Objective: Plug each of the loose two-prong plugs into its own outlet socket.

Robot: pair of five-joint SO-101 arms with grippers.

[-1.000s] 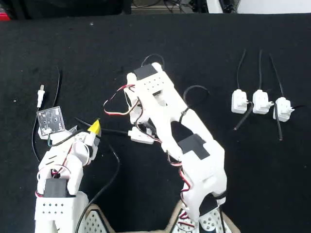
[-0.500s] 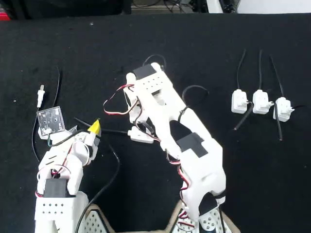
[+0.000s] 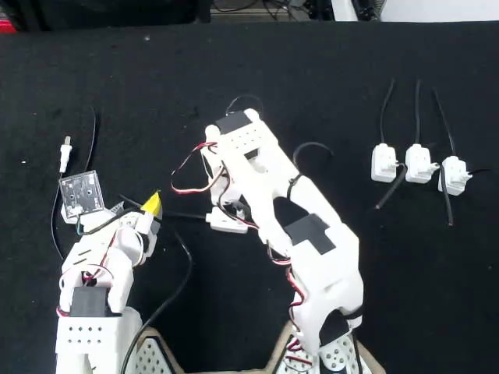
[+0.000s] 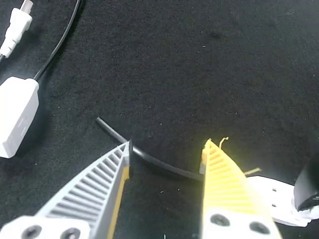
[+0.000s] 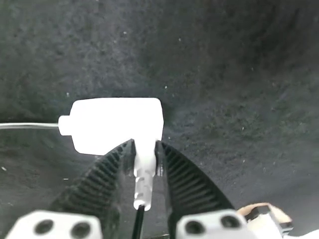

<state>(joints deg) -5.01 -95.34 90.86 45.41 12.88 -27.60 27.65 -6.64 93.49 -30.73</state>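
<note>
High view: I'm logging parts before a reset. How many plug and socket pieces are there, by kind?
white block: 5
small plug: 5, one in the right claw
Total: 10

The right gripper's [image 5: 144, 146] black ribbed fingers [image 5: 103, 178] pinch the ribbed white neck [image 5: 143, 172] of a small white plastic plug [image 5: 117, 124] at the side of a white socket block, which rests on the black cloth counter [image 5: 239, 74].
</note>
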